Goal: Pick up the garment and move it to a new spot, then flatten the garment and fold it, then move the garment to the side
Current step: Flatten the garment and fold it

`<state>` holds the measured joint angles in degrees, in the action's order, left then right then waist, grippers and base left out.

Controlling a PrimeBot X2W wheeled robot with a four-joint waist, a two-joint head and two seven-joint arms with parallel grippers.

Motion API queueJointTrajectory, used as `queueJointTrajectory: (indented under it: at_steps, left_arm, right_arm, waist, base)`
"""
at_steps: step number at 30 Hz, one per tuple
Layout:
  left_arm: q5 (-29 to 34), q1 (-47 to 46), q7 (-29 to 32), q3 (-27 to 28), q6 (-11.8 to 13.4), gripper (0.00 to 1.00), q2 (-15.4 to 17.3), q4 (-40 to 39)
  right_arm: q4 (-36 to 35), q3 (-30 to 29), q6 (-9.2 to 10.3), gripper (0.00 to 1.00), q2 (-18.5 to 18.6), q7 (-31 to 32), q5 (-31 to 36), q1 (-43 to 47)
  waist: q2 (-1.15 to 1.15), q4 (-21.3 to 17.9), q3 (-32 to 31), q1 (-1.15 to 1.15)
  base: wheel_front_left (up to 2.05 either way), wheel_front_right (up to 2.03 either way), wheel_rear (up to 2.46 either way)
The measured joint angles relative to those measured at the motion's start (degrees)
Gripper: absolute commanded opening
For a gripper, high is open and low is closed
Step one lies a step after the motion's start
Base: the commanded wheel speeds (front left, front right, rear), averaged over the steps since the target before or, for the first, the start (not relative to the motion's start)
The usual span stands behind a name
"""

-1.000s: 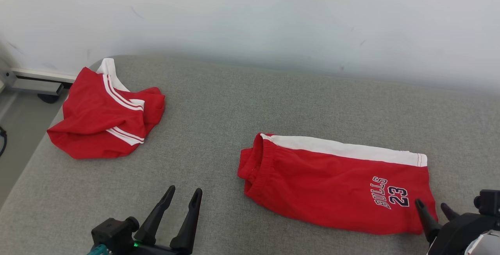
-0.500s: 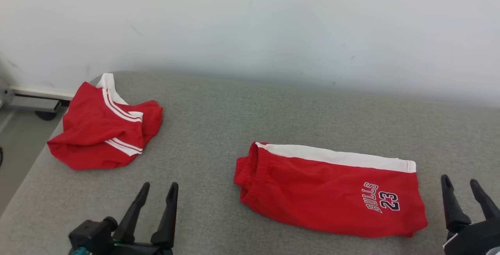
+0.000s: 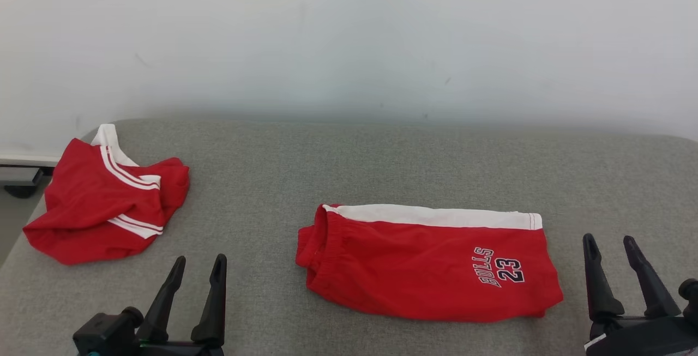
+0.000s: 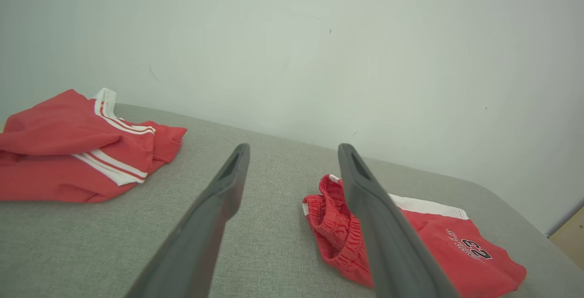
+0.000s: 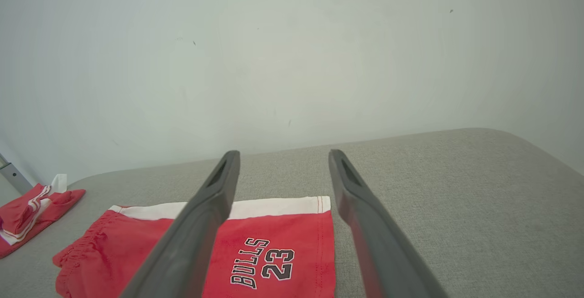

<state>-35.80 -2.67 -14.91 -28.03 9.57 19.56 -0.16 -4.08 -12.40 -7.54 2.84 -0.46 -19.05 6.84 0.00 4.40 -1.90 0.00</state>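
Here folded shorts point(image 3: 425, 269) clear of edges; left gripper point(image 3: 200, 259), right gripper point(image 3: 608, 238) released; bare grey surface point(image 3: 616, 181) rightward.

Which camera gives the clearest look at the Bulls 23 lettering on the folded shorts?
The right wrist view: the lettering on the shorts is large, turned sideways and sharp there. The head view shows the lettering small and turned sideways. The left wrist view shows it tiny and slanted, near the shorts' far end.

I see the folded red Bulls 23 shorts point(image 3: 431, 269) lying flat on the grey padded surface point(image 3: 349, 160) at five o'clock, and a crumpled red white-striped garment point(image 3: 92, 214) at eight. My left gripper point(image 3: 199, 259) sits at seven and my right gripper point(image 3: 608, 239) at four, both spread and touching nothing.
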Motion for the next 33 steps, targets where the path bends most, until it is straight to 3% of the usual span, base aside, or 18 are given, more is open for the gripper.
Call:
queueJointTrajectory:
  at_steps: [13,19,33]
  left_arm:
    - [0.4,1.4,0.0,3.0,1.5,1.00,1.1,0.2]
    - [2.0,2.4,2.6,2.4,2.4,1.00,3.7,-0.7]
    - [3.0,3.4,5.3,1.5,5.1,1.00,4.4,-5.1]
  right_arm:
    - [3.1,5.8,0.00,1.00,0.0,-3.1,0.0,0.8]
    - [4.0,6.4,0.00,1.00,0.0,-3.2,0.0,0.5]
    - [4.6,7.1,0.00,1.00,0.0,-2.6,-0.5,0.2]
  waist:
    - [0.00,-4.0,0.1,0.00]
    - [0.00,-3.6,0.3,0.00]
    - [0.00,-2.1,0.4,0.00]
  base:
    - [0.00,0.00,0.00]
    - [0.00,0.00,0.00]
    - [0.00,0.00,0.00]
